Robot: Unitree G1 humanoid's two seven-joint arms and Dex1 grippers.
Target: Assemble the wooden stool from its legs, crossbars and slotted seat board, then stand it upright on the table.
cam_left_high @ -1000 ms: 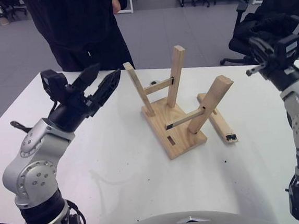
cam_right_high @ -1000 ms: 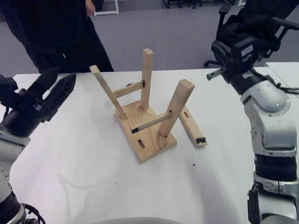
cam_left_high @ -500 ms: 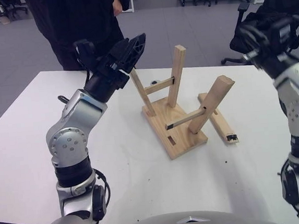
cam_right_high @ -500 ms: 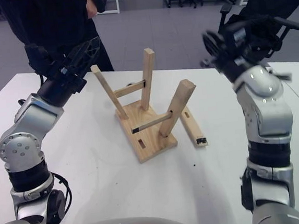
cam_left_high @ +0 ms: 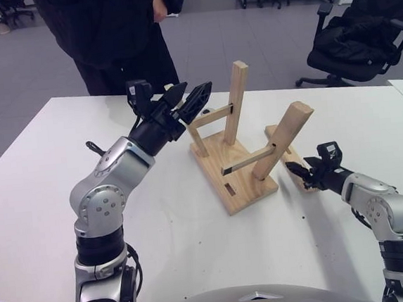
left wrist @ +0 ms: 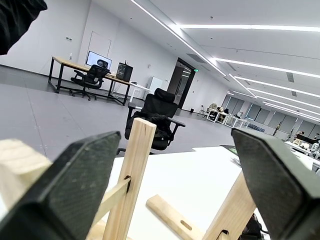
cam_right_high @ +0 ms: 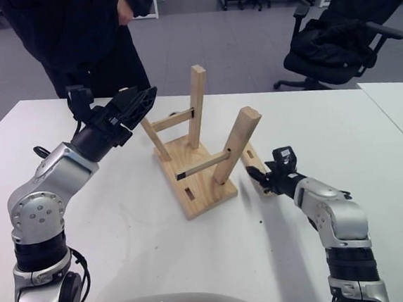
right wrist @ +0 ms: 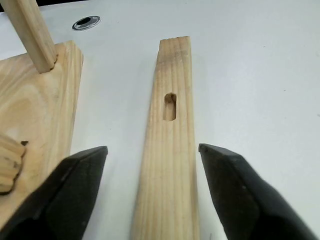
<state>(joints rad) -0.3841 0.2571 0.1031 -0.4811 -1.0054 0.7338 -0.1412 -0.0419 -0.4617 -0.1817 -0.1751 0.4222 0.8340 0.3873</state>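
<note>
The stool lies upside down on the white table: its slotted seat board (cam_left_high: 234,182) is flat, with three legs standing up from it. A crossbar (cam_left_high: 212,115) joins the two far legs, and a second crossbar (cam_left_high: 241,163) sticks out of the near right leg (cam_left_high: 283,138). The fourth leg (right wrist: 170,130) lies loose on the table beside the board. My left gripper (cam_left_high: 193,95) is open at the top of the far left leg (cam_left_high: 197,138). My right gripper (cam_left_high: 301,173) is open, low over the near end of the loose leg, one finger on each side.
A round cable hole (right wrist: 86,22) sits in the tabletop behind the stool. An office chair (cam_left_high: 361,38) stands beyond the table's far right corner. Bare tabletop (cam_left_high: 195,243) spreads in front of the stool and to its left.
My right arm has dropped from high at the right down to the loose leg on the table. My left gripper has moved sideways and sits at the far left leg's top.
</note>
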